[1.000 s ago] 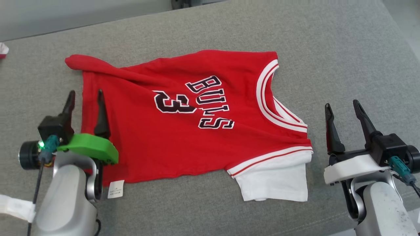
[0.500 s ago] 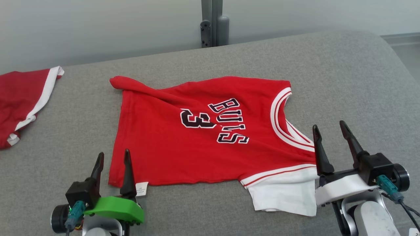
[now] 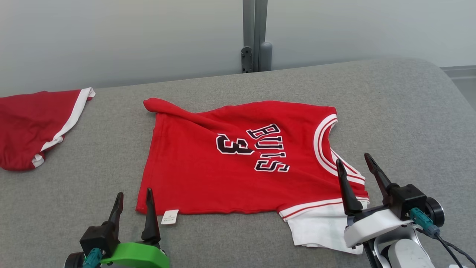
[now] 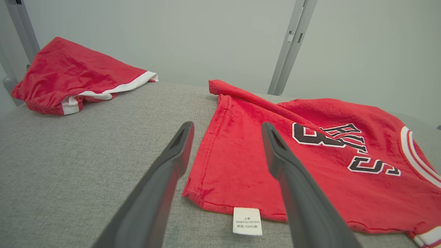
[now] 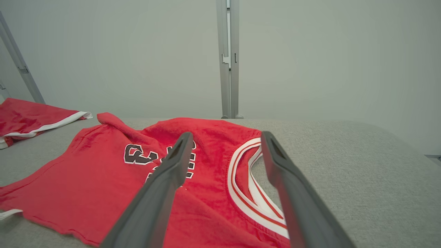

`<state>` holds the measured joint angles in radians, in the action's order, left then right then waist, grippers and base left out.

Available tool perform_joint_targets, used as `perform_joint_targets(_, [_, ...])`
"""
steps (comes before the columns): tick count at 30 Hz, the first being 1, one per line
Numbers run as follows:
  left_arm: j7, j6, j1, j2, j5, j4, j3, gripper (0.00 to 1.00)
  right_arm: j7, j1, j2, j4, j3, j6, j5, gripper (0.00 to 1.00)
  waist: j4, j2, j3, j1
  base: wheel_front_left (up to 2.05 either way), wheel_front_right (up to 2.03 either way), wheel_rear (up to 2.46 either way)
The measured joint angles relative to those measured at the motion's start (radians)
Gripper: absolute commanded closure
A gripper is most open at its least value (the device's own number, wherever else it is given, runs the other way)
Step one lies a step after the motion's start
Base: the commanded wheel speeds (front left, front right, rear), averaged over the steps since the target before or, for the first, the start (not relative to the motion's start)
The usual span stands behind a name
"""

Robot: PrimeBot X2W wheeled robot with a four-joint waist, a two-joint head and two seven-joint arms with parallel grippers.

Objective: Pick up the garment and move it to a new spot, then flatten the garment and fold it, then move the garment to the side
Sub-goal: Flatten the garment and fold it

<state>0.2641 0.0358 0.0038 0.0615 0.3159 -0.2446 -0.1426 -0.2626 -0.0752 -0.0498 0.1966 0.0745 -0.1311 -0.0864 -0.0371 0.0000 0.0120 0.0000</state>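
Our left hand [image 3: 134,191] and right hand [image 3: 352,158] both stand spread wide, holding nothing, over the grey desk [image 3: 409,111]. The red jersey [image 3: 223,175] lies flat between them, with its collar toward the right hand. A second red garment [image 3: 33,126] lies well apart at the left. A white label [image 3: 169,217] sticks out at the jersey's hem.

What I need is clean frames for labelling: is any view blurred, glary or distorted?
Head view: soft even light, no glare, red fabric jersey with black lettering sharp. Left wrist view: white care label legible; the left hand looms large, wide-angle stretch. Right wrist view: sharp too, faint shadows only.
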Motion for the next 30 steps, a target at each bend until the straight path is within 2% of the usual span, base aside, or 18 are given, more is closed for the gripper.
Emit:
perform_joint_targets(21, [0.000,-0.003,-0.001,-0.006,-0.012,-0.013,-0.001,0.00,0.000,-0.001,0.000,0.040,-0.022,0.000,0.006,0.00,-0.006,0.0000,0.018,0.0000,0.00,0.00,0.00])
perform_joint_targets(30, [0.000,-0.008,-0.004,-0.005,-0.018,-0.036,0.000,0.00,0.002,0.136,0.000,0.129,-0.058,0.000,-0.013,0.00,-0.013,0.0000,0.052,0.0000,0.00,0.00,0.00])
